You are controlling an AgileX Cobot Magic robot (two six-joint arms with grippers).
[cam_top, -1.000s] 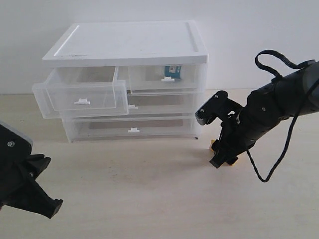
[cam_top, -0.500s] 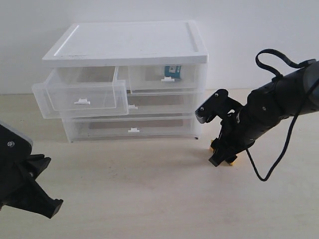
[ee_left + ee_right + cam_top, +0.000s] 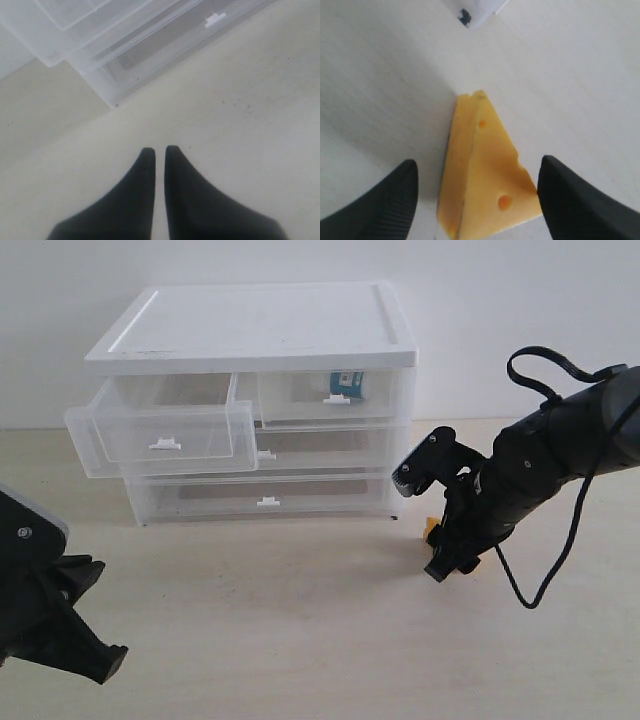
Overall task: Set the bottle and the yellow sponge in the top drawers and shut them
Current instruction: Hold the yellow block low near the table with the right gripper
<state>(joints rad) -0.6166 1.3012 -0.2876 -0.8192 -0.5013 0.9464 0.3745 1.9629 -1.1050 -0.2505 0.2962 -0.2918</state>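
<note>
Right tool (image 3: pixel 478 161): jaws apart, straddling the sponge (image 3: pixel 487 180). The sponge lies on the tabletop (image 3: pixel 580 75) squarely between them, its long axis along the approach line and its apex pointing away from the tool. Left tool (image 3: pixel 160 151): pressed together, empty, well apart from the sponge. Right arm is nearer.

pale wood-look worktop (image 3: pixel 300 640), with a clear drawer unit (image 3: pixel 260 330) sitting toward the back and the yellow sponge (image 3: pixel 485 165) lying near the unit's right front corner

Closed left pincer (image 3: pixel 160 155) near drawer unit (image 3: pixel 150 45)
</note>
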